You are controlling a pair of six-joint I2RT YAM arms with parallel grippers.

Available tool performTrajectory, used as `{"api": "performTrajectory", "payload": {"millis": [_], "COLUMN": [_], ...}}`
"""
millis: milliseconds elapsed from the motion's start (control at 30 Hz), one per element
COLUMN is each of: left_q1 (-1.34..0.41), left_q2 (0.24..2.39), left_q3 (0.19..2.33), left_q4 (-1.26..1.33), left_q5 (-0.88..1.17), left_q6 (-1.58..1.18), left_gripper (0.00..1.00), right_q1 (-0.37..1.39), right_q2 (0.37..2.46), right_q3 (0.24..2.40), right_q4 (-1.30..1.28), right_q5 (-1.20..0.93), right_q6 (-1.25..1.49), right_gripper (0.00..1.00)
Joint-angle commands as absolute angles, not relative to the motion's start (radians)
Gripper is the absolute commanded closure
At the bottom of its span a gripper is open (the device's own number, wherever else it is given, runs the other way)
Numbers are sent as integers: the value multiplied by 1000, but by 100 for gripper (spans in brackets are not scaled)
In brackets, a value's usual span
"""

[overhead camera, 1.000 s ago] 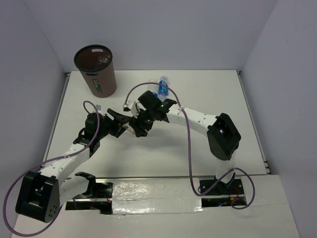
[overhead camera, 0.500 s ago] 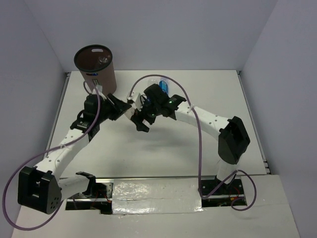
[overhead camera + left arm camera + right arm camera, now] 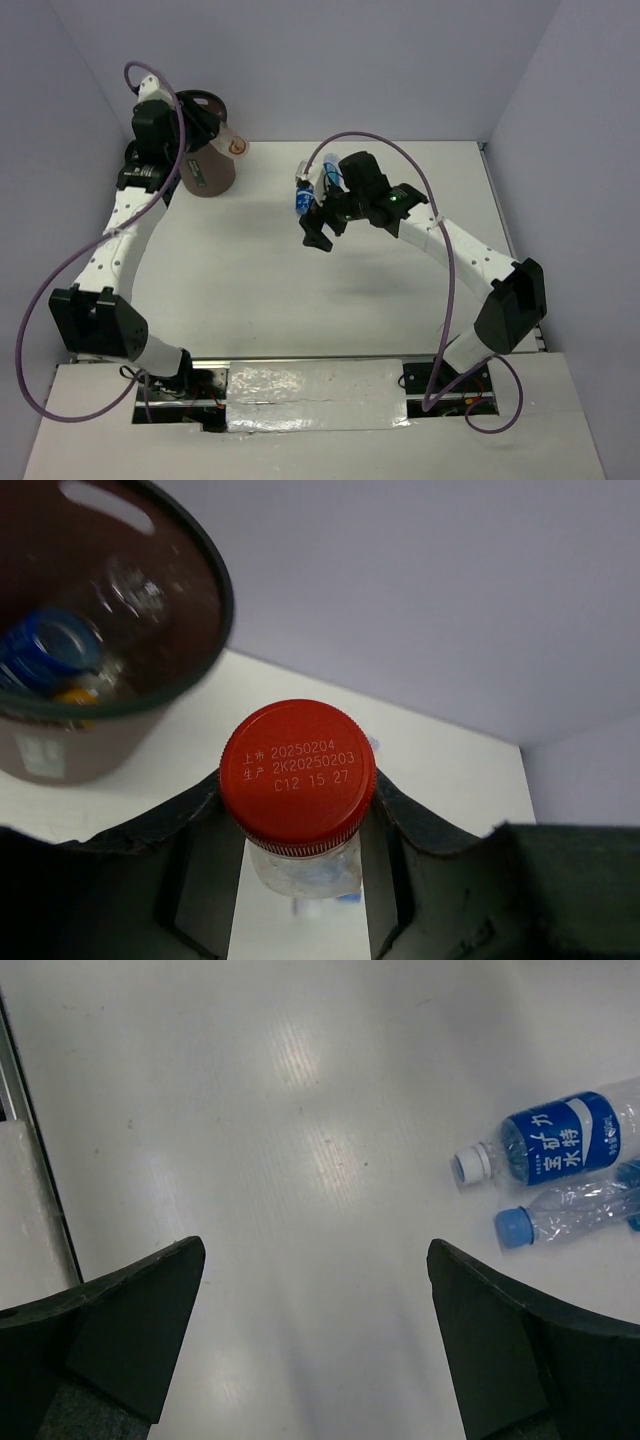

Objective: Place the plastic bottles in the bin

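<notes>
1. Bin (image 3: 213,175) stands at the far left corner of the table (image 3: 300,1110). From above, the left arm covers most of its mouth; only part of the wall and rim shows.
2. Left wrist view: the bin is cut off by the top and left edges. The handle slot shows at the top. A small pale label on the wall is too blurred to read.
3. Inside the bin lies a blue-labelled bottle (image 3: 45,650), with a clear bottle shape behind it. A yellow spot sits below them, too dim to identify.
4. Left gripper (image 3: 298,825) is clenched on the red-capped bottle (image 3: 298,777), held raised just right of the bin's rim. The cap and fingers hide most of the bottle's body, so its contents are hard to make out.
5. The cap is printed in white: "20250204", "2K20250203", "C12 15 27". Small Chinese characters lead the first two lines.
6. Right gripper (image 3: 315,1330) is released, with the jaws wide apart and nothing between them. It hangs over bare table well right of the bin.
7. Two bottles lie side by side on the table, well right of the bin.
   - The white-capped bottle (image 3: 560,1140) has a blue label with white Chinese characters that I cannot read.
   - The blue-capped bottle (image 3: 570,1210) is clear, and the right edge cuts it off.
   - From above, the right gripper partly hides both.
</notes>
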State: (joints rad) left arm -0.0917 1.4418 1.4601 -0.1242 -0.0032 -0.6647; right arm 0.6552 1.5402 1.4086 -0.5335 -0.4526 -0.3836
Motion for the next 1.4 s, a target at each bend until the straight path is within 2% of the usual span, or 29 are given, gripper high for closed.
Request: {"api": "performTrajectory", "payload": {"millis": [0,200,433,500,533,567,600,633,767,967,1067,1167,1233,1367], "left_q1": [-64,-11,58,78,83,90,94,97,110,147,155,161,161,161], "left_q2": [1518,1667,1795,1816,1834,1841,1850,1865,1879,1815,1754,1651,1584,1468], "left_q3": [1564,1736,1862,1874,1879,1885,1890,1896,1904,1823,1767,1676,1594,1467], "left_q4": [-23,40,3,-23,-35,-44,-55,-70,-138,-140,-137,-101,-66,-43], "left_q5": [-107,-267,-285,-273,-259,-250,-239,-212,-154,-89,-58,53,209,329], "left_q6": [-580,-603,-667,-678,-680,-686,-687,-690,-715,-738,-739,-726,-715,-715], "left_gripper": [89,92,98,91,83,62,51,31,10,3,1,2,3,3], "right_q1": [646,614,588,584,580,577,575,566,532,474,457,450,443,420], "right_q2": [1488,1462,1460,1471,1483,1492,1502,1528,1643,1844,1951,2046,2107,2183], "right_q3": [1373,1342,1325,1335,1338,1350,1357,1368,1492,1694,1797,1874,1899,1954], "right_q4": [-514,-520,-508,-506,-499,-485,-477,-473,-500,-561,-597,-624,-608,-615], "right_q5": [-495,-491,-495,-483,-471,-442,-419,-401,-361,-356,-285,-229,-160,-65], "right_q6": [-405,-413,-400,-394,-376,-361,-341,-293,-151,115,253,316,337,366], "right_gripper": [0,0,0,0,0,0,0,0,0,0,0,0,0,0]}}
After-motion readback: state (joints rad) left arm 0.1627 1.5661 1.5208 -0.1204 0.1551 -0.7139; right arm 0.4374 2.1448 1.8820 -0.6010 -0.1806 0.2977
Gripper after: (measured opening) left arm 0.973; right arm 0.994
